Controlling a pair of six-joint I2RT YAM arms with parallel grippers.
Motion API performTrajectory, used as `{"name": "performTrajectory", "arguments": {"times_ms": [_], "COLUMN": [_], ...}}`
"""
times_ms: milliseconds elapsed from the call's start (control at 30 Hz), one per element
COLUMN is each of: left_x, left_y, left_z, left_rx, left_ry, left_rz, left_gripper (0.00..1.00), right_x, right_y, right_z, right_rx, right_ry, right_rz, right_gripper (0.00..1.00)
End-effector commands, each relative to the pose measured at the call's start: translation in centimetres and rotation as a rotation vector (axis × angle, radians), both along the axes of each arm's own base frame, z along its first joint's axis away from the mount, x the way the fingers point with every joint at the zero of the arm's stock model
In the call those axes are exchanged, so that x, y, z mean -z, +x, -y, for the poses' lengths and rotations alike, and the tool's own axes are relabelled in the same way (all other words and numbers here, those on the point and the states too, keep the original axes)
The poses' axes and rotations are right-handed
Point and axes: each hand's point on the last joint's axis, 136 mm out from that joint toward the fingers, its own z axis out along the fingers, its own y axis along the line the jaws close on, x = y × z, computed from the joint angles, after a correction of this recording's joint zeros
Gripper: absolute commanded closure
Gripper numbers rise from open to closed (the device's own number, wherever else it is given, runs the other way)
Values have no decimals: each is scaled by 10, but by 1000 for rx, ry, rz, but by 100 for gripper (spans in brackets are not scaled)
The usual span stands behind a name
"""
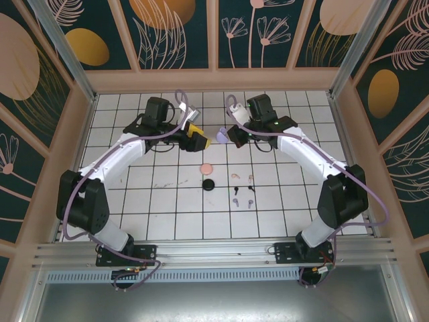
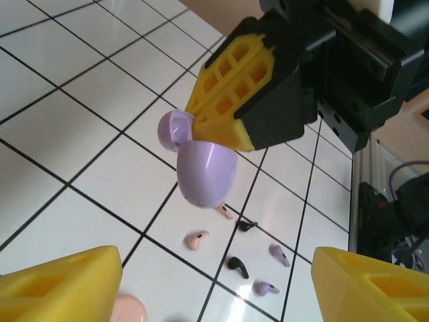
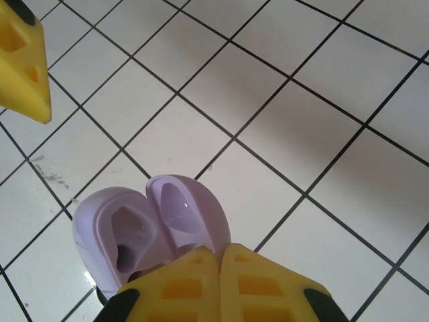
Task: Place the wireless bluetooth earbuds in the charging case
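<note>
My right gripper [image 1: 225, 134] is shut on an open lilac charging case [image 1: 221, 131], held above the tiles. In the right wrist view the fingers [image 3: 194, 282] pinch one half of the lilac case [image 3: 151, 225], whose cavities look empty. From the left wrist view the case [image 2: 206, 171] hangs under the right gripper [image 2: 201, 121]. My left gripper [image 1: 203, 141] is open and empty just left of it, its fingers [image 2: 60, 282] wide apart. Six earbuds lie on the tiles below: a pink pair [image 2: 196, 239], a black pair [image 2: 237, 265] and a lilac pair [image 2: 279, 253].
A pale pink round case [image 1: 206, 168] and a black round case [image 1: 209, 184] lie on the tiles left of the earbuds [image 1: 242, 189]. The pink case [image 2: 127, 310] also peeks in beside my left finger. Wooden walls and metal posts ring the white tiled floor [image 1: 154, 201].
</note>
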Motion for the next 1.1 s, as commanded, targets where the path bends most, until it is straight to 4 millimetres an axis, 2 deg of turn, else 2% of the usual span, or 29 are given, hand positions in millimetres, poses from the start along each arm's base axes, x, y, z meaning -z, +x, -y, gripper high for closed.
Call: {"name": "performTrajectory", "arguments": {"times_ms": [0,433,767,1067], "left_x": [-5,-6,0,-3], "left_y": [-8,-5,-10,-11], "left_z": [2,11,11,14], "left_rx": [69,119,145,162], "left_ry": [-2,-39,-46,-70], "left_rz": [-9,-55,-80,-83], "left_gripper": [28,35,43,47], "right_x": [-9,-20,-25,-26], "right_y": [-5,-19,-20,-21], "right_z": [-3,-38,-46,-56], "right_rx": [-52,-132,-142,-162], "right_ry": [-3,10,22,25], "right_rz": [40,70,81,81], "right_gripper": [100,100,100,100]}}
